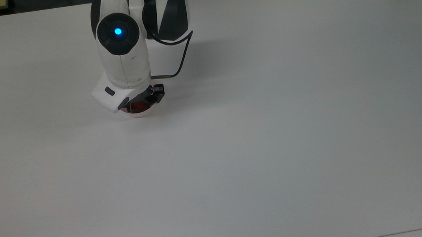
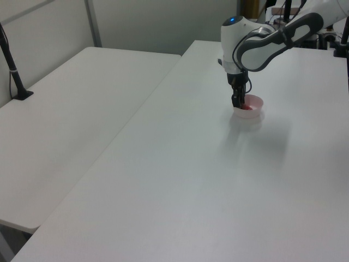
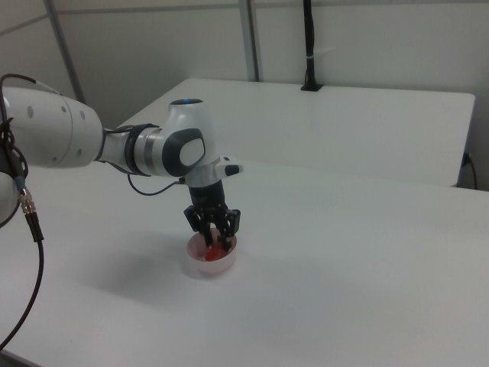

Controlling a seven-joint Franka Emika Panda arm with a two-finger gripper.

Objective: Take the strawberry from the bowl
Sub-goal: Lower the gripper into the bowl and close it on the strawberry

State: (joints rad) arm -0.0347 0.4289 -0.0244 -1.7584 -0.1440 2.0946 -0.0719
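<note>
Red strawberry [image 3: 212,249], pale pink bowl [image 3: 211,264], white table [image 1: 275,127]
</note>
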